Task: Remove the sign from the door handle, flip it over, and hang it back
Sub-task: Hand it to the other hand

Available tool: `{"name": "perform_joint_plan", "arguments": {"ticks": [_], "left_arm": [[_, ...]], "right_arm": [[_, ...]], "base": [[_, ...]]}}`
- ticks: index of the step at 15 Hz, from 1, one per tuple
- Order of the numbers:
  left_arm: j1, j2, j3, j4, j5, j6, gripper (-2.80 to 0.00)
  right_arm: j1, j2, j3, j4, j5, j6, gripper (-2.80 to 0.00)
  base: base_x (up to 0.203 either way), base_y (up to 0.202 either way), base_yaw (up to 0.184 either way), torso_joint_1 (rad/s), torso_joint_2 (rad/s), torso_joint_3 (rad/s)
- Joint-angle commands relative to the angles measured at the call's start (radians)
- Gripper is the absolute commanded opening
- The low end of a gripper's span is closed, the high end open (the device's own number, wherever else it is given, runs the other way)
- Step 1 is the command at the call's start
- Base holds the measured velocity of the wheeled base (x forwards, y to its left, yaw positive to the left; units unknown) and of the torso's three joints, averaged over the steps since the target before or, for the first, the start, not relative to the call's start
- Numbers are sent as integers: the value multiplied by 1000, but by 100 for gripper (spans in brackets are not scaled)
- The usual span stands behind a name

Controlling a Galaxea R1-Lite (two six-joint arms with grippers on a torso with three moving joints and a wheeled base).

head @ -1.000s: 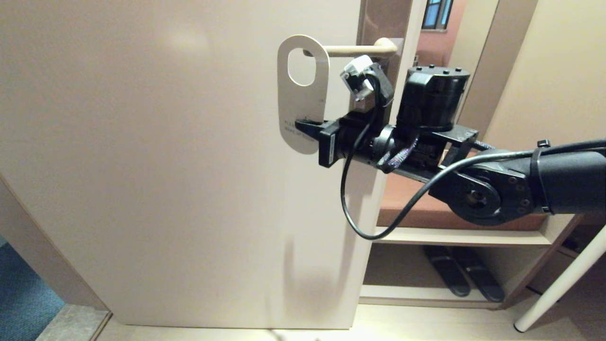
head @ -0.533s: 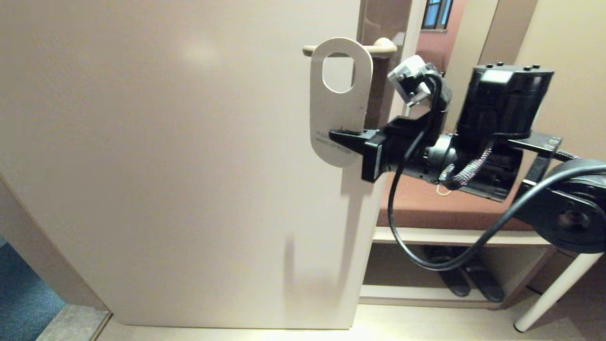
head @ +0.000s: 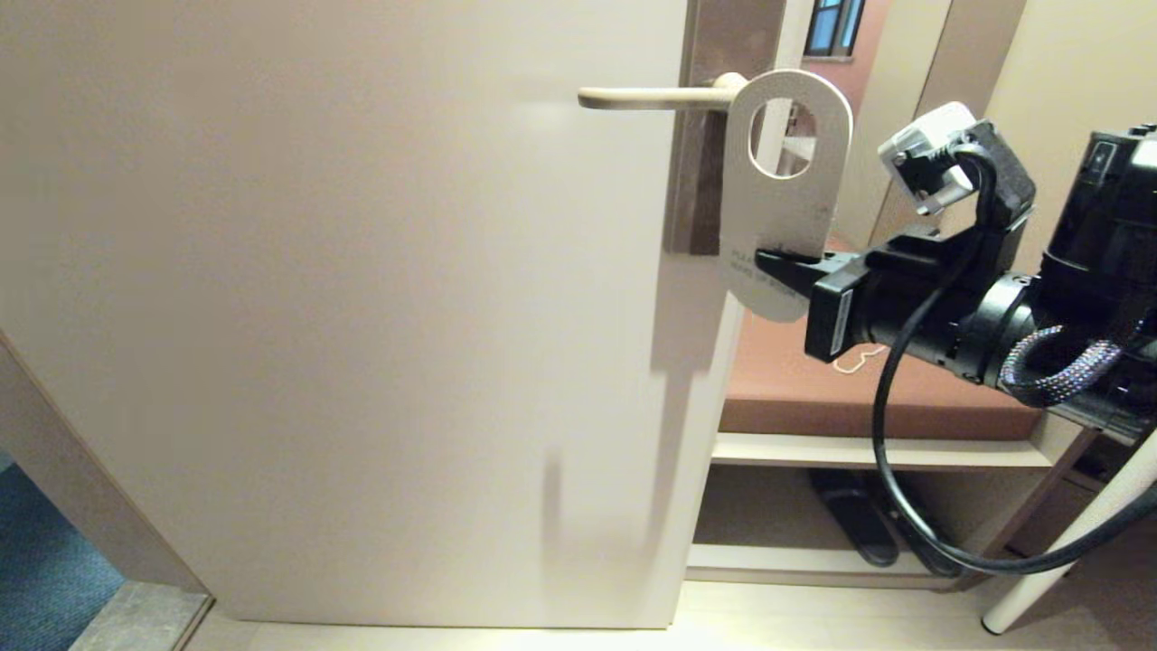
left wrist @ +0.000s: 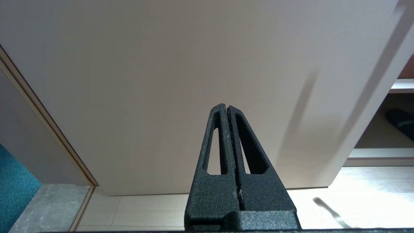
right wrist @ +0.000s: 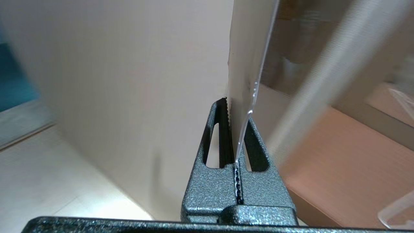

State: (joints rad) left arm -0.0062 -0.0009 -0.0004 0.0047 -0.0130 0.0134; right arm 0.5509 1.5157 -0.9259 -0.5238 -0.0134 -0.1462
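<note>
The sign is a white card with an oval hole, printed side facing me, upright beside the door's edge. My right gripper is shut on its lower part from the right. The door handle is bare along its length; it does not pass through the hole, and the sign's left edge overlaps its pivot end. The right wrist view shows the sign edge-on, pinched in the right gripper. My left gripper is shut on nothing, low down and facing the bottom of the door.
The beige door fills the left and middle. Right of its edge stand a bench with a brown cushion, a shelf holding dark slippers and a slanted white leg. Blue carpet lies at lower left.
My right gripper has carried the sign to the right, from the handle's free end, across the front of the handle, to past the door's edge. The left gripper has not moved.
</note>
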Motion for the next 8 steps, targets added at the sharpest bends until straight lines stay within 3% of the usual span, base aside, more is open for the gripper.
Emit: {"name": "perform_joint_plan", "arguments": {"ticks": [1,4,8], "left_arm": [[0,1,0,0,0,0,-280],[0,1,0,-1,-1,0,-280],[0,1,0,0,1,0,-280]], "right_arm": [[-1,-38,17,-4,-4,-5,-280],[24,-38,21,-4,26,-37,-280],[43,-37,22,-3,153,-40,-280]], "base": [[0,0,0,0,0,0],[0,0,0,0,0,0],[0,0,0,0,0,0]]}}
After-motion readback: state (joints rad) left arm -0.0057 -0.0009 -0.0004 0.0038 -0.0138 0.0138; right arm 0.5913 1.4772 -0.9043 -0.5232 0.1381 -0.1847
